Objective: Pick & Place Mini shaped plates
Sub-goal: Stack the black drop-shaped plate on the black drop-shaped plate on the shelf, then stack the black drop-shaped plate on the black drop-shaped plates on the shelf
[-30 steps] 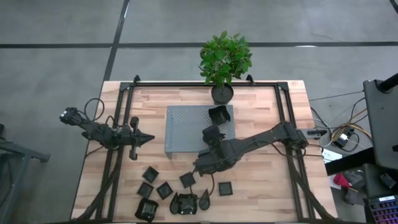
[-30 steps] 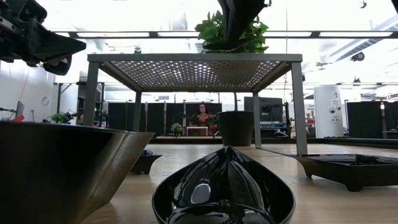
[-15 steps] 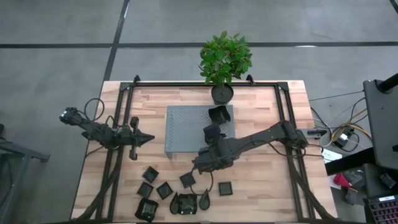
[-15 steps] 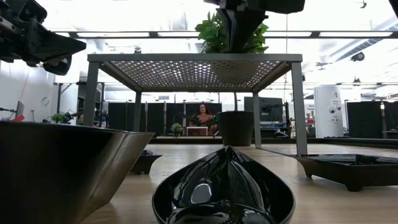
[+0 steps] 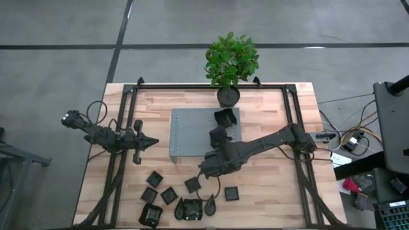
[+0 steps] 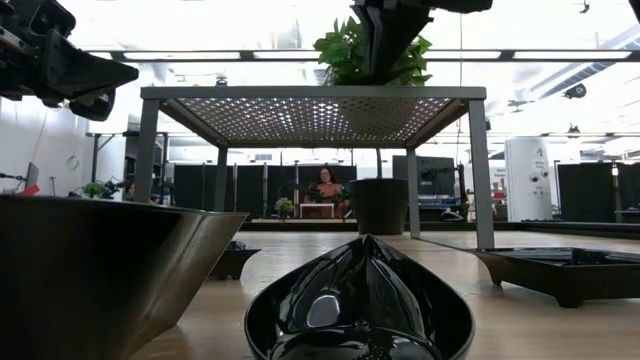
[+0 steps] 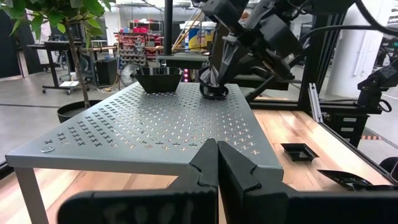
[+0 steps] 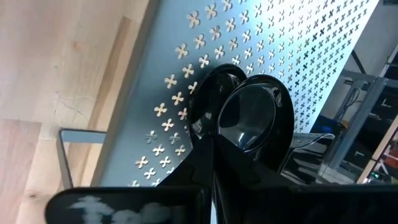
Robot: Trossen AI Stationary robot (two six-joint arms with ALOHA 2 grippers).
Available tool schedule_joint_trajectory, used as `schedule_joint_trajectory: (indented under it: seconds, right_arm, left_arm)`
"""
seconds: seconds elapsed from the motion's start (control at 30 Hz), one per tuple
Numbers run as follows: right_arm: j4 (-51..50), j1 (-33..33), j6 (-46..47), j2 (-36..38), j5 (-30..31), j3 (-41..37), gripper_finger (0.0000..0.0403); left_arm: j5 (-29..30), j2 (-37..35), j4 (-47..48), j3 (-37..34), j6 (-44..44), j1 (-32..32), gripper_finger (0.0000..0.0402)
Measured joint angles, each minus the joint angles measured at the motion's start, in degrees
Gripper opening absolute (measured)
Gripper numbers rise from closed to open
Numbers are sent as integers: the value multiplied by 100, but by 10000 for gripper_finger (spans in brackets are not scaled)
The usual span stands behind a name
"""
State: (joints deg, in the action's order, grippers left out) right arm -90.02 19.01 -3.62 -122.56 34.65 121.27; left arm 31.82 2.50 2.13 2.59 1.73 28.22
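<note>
Several tiny black dishes lie on the wood near the table's near edge, among them a square one (image 5: pixel 154 179) and a teardrop one (image 5: pixel 209 206) that fills the low view's foreground (image 6: pixel 360 300). On the grey perforated platform (image 5: pixel 192 131) a square dish (image 5: pixel 225 117) (image 7: pixel 160 78) stands on its base. My right gripper (image 5: pixel 216 143) (image 8: pixel 214 155) is over the platform's near right part, shut on a glossy rounded dish (image 5: pixel 218 135). My left gripper (image 5: pixel 152 142) (image 7: pixel 217 165) hovers left of the platform, shut and touching nothing. My right gripper pinches the rounded dish by its rim (image 8: pixel 216 132), the two fingers meeting on the wall nearest the wrist. It comes slanting down from the table's near right side. In the left wrist view the dish's underside (image 7: pixel 215 94) appears to sit on the platform, tilted a little.
A potted plant (image 5: pixel 230 64) stands at the platform's far edge. Black frame rails (image 5: pixel 124 128) run along both sides of the table. In the low view a big dark dish wall (image 6: pixel 100 270) and a flat dish (image 6: pixel 565 270) flank the teardrop one. A person sits far back in the room (image 6: pixel 325 185).
In the low view my right wrist has come down a little over the platform. The rounded dish has shifted slightly on the platform. My left arm has kept still.
</note>
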Motion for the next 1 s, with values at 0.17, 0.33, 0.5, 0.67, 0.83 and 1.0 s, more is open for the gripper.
schedule_joint_trajectory:
  seconds: [0.17,0.33,0.5,0.67,0.83,1.0]
  right_arm:
    - [0,-4,11,67,0,0,9]
    - [0,2,46,67,-52,0,15]
    - [0,15,141,67,-24,0,50]
    - [0,56,167,85,-20,0,79]
    - [0,182,534,228,-17,15,90]
    - [0,372,1255,335,-64,7,90]
  left_arm:
    - [1,0,0,0,-2,-1,0]
    - [1,0,0,0,0,-1,0]
    - [0,-2,0,0,0,-1,0]
    - [0,-2,0,0,-1,-1,0]
    - [0,0,-2,0,-1,-1,0]
    - [1,0,-2,0,-1,-1,0]
